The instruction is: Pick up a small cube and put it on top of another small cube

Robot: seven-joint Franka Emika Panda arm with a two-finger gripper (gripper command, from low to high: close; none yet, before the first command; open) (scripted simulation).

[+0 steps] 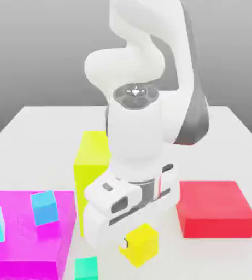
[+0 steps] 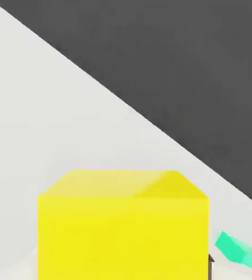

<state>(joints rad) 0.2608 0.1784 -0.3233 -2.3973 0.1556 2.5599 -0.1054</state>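
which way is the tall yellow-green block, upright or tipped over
Upright: in the exterior view the tall yellow-green block stands on end, its long edges running up from the table.

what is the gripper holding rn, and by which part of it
The small yellow cube: the gripper is closed on it by two opposite side faces.

No readable text or markings.

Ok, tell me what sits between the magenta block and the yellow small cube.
The teal-green cube lies between the magenta block and yellow cube, in the exterior view.
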